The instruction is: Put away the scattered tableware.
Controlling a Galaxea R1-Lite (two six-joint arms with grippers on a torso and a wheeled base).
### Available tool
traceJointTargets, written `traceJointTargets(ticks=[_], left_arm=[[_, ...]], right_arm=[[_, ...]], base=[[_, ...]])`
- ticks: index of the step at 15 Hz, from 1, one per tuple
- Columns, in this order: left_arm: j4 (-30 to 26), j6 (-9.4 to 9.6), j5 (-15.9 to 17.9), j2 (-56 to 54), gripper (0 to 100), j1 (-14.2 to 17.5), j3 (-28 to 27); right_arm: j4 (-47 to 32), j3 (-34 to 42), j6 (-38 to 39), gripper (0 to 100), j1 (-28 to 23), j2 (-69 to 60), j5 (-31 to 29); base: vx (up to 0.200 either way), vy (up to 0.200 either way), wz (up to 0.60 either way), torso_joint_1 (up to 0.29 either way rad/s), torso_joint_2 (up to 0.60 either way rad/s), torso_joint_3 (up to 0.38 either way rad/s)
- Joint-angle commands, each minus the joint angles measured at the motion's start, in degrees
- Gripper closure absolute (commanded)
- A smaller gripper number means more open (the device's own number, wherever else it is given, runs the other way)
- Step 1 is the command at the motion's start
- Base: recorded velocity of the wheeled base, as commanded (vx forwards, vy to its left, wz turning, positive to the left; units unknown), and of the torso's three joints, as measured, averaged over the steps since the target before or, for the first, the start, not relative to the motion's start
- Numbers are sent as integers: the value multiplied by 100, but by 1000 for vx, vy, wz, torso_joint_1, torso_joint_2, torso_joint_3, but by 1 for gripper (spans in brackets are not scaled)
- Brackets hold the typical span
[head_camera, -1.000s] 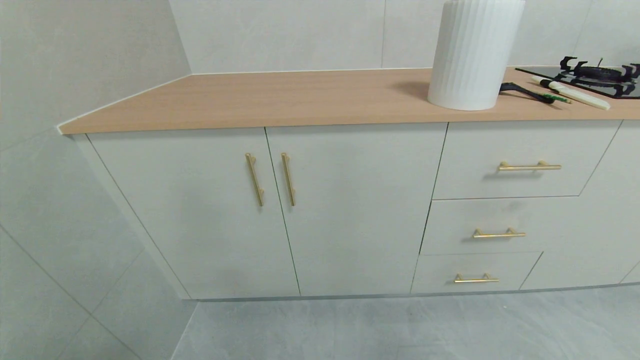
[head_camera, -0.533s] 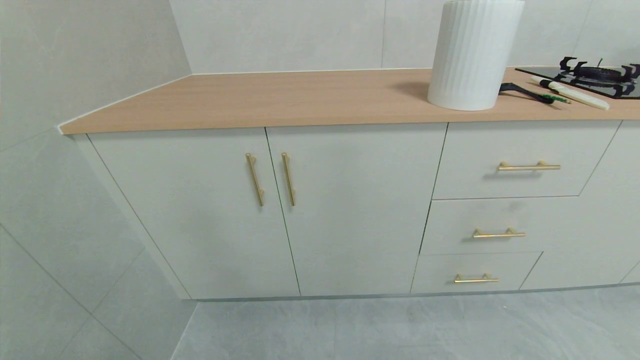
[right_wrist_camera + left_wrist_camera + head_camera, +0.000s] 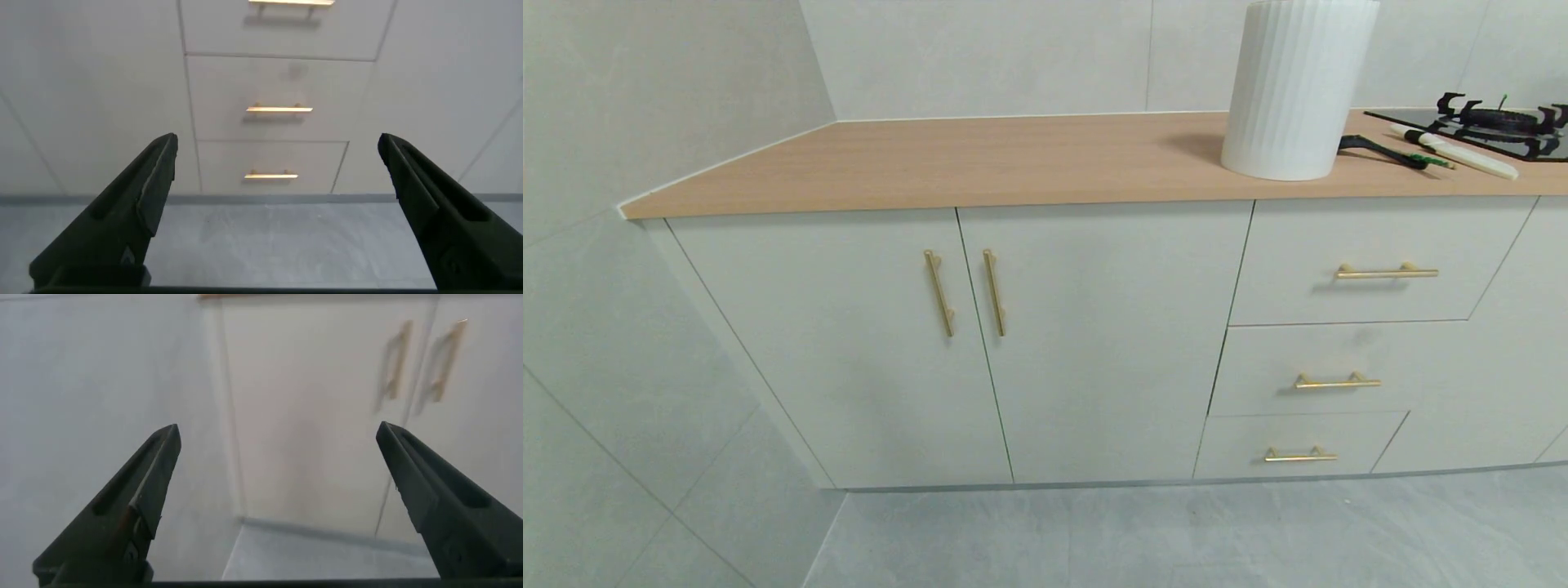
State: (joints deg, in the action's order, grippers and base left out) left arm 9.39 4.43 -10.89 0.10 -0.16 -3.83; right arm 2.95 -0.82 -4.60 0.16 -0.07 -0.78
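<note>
Black utensil [image 3: 1382, 152]: flat on the wooden countertop [image 3: 980, 159], toward its right end, one end just beside the foot of the white ribbed container [image 3: 1297, 90].

White-handled utensil [image 3: 1455, 151]: flat on the same countertop, just beside the black utensil on the far side from the container, along the front edge of the black gas hob [image 3: 1499, 124].

Small green item [image 3: 1441, 161]: between the two utensils, too small to identify.

White ribbed container: upright, near the front edge of the countertop, left of both utensils.

Below the countertop: two cabinet doors [image 3: 849, 343], shut, with vertical gold handles side by side; to their right, three stacked drawers [image 3: 1372, 265], shut, each with a horizontal gold handle, directly under the container and utensils.

Left gripper [image 3: 278, 431]: fingers spread wide, empty, held low facing the left cabinet door and the adjoining wall, well apart from the tableware.

Right gripper [image 3: 278, 140]: fingers spread wide, empty, held low facing the lower drawers, above the grey floor [image 3: 270, 237].
</note>
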Motion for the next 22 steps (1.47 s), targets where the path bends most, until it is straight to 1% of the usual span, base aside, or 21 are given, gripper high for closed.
traceJointTargets(ticks=[1,2,3,4,5,6,10,20,22], left_arm=[[-86,-29,509,-10,0,7,383],[-306,-21,544,-10,0,7,383],[-737,-47,605,-10,0,7,383],[-833,-196,983,-10,0,7,374],[-956,-214,1141,-10,0,7,383],[-947,-223,1133,-10,0,7,383],[-947,-425,1133,-10,0,7,383],[-947,-434,1133,-10,0,7,383],[-947,-434,1133,-10,0,7,383]], right_arm=[[13,82,-15,0,-7,7,219],[4,82,-6,0,2,7,333],[-110,82,-15,0,2,7,474],[-453,55,29,0,2,7,561],[-348,64,99,0,2,7,579],[-339,73,126,0,2,7,579],[-330,73,152,0,2,7,553],[-330,73,134,0,2,7,579],[-330,73,134,0,2,7,588]], base=[[0,0,0,0,0,0],[0,0,0,0,0,0],[0,0,0,0,0,0],[0,0,0,0,0,0],[0,0,0,0,0,0],[0,0,0,0,0,0],[0,0,0,0,0,0],[0,0,0,0,0,0],[0,-200,0,2,5,2]])
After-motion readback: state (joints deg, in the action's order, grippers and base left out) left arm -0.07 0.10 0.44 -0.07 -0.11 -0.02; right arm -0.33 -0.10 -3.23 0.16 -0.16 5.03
